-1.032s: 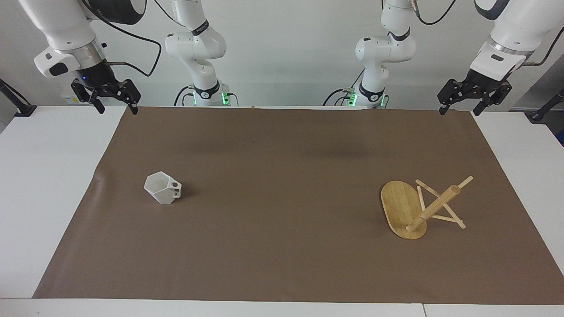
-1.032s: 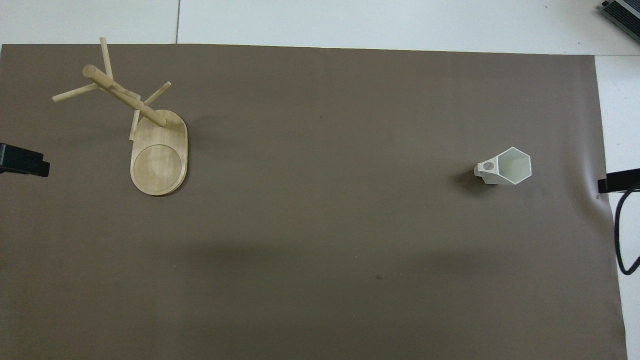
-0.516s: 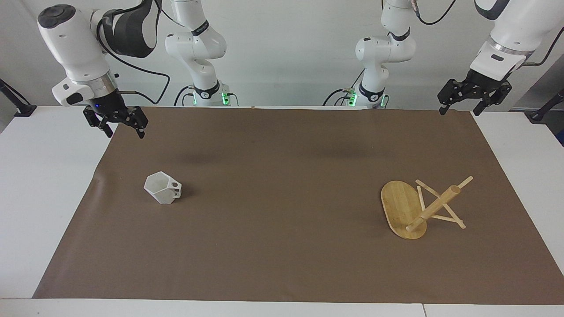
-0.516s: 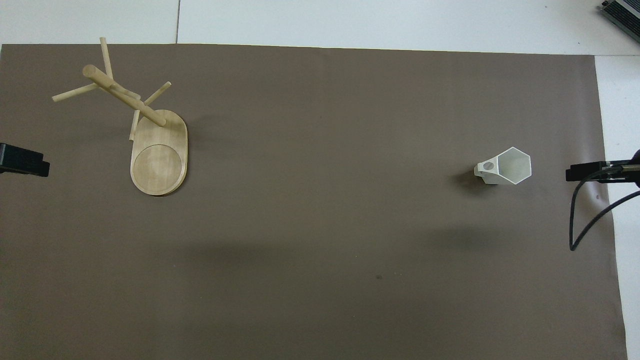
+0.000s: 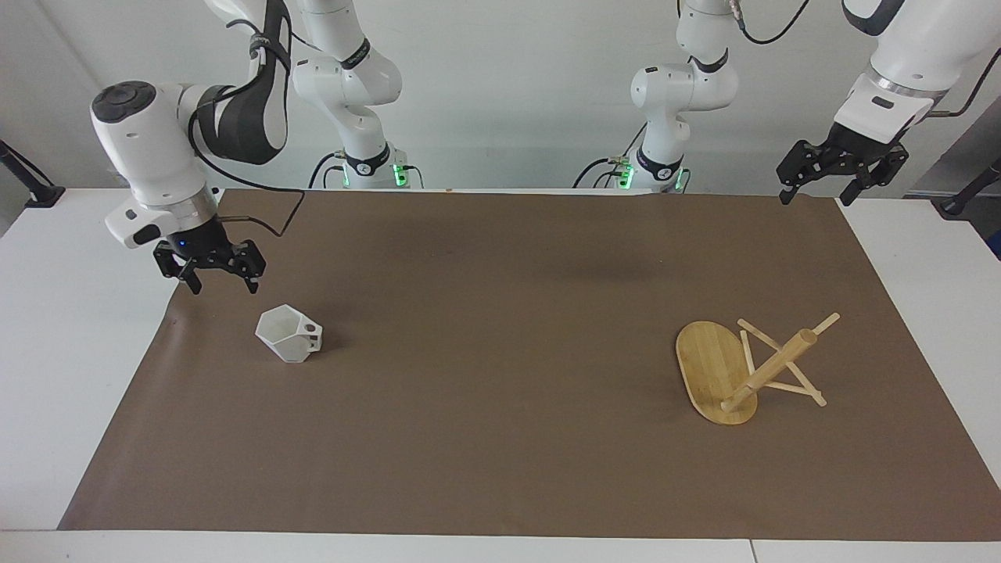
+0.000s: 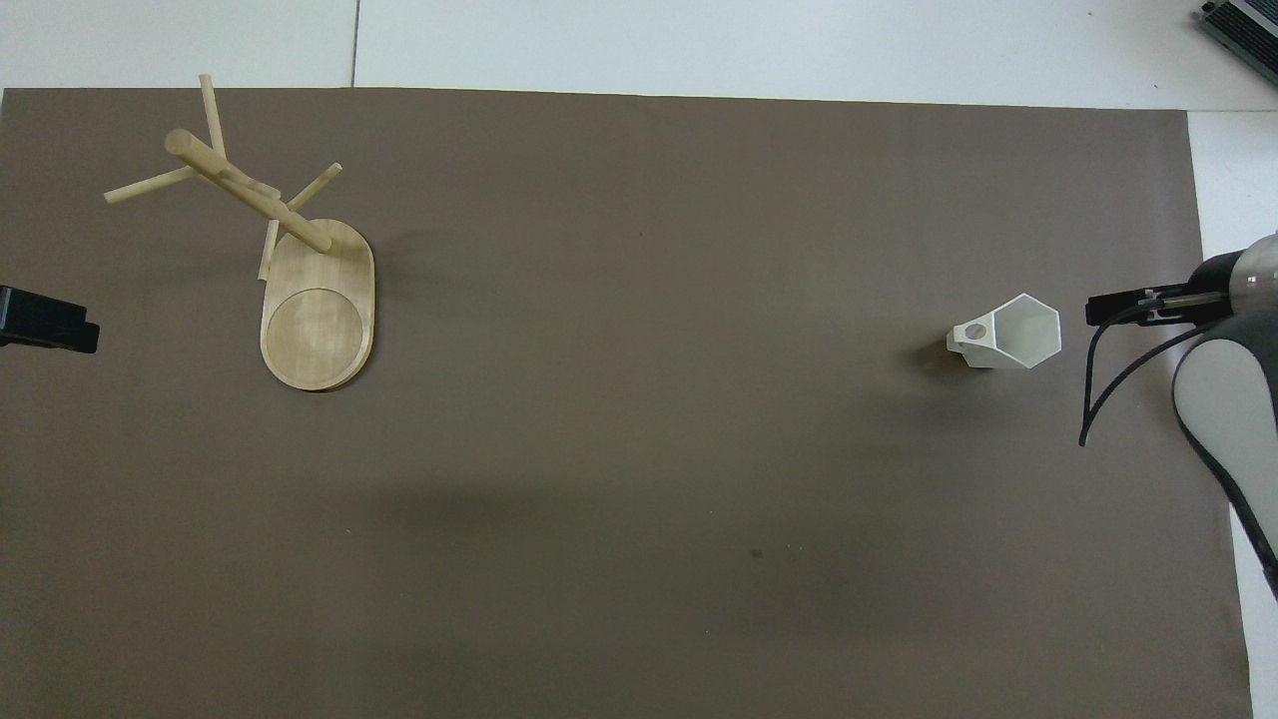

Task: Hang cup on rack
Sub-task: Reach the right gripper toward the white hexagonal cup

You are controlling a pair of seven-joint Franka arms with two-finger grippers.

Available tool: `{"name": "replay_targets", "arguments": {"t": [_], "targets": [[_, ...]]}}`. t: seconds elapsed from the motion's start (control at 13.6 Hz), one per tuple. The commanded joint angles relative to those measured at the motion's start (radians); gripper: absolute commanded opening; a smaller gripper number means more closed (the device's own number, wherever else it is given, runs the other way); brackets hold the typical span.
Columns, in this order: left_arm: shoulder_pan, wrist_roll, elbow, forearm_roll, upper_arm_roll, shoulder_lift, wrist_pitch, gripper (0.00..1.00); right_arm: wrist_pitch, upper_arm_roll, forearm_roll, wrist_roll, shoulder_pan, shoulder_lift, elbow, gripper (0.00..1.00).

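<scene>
The white faceted cup [image 5: 289, 334] [image 6: 1008, 333] sits on the brown mat toward the right arm's end, its handle pointing toward the table's middle. The bamboo rack [image 5: 727, 371] [image 6: 300, 270] rests with its oval base on the mat toward the left arm's end, post and thin pegs sticking out. My right gripper [image 5: 221, 286] [image 6: 1123, 305] hangs open and empty over the mat's edge, just beside the cup and apart from it. My left gripper [image 5: 813, 195] [image 6: 45, 330] waits open and empty over the mat's left side.
The brown mat [image 5: 500, 391] covers most of the white table [image 5: 70, 352]. A black cable [image 6: 1108, 389] loops down from the right arm's wrist beside the cup. A grey device [image 6: 1243, 25] lies at the table's corner farthest from the robots.
The right arm has swung down and out from its rest place to just beside the cup, gripper still open. The left arm, cup and rack have not moved.
</scene>
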Motion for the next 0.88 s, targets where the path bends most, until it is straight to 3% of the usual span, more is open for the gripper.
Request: {"name": "replay_targets", "arguments": {"t": [0.0,0.37,0.81], "targets": [[0.004,0.011,-0.028,-0.014,0.0,-0.025,0.003,1.0,0.049,0.005,0.018,-0.057,-0.014,0.048,0.0,1.0],[0.004,0.014,-0.028,-0.014,0.0,-0.025,0.005,1.0,0.074,0.005,0.018,-0.158,-0.016,0.1,-0.009,1.0],[0.004,0.02,-0.026,-0.014,0.0,-0.025,0.0,1.0,0.158,0.005,0.018,-0.151,-0.014,0.12,-0.066,1.0]]}}
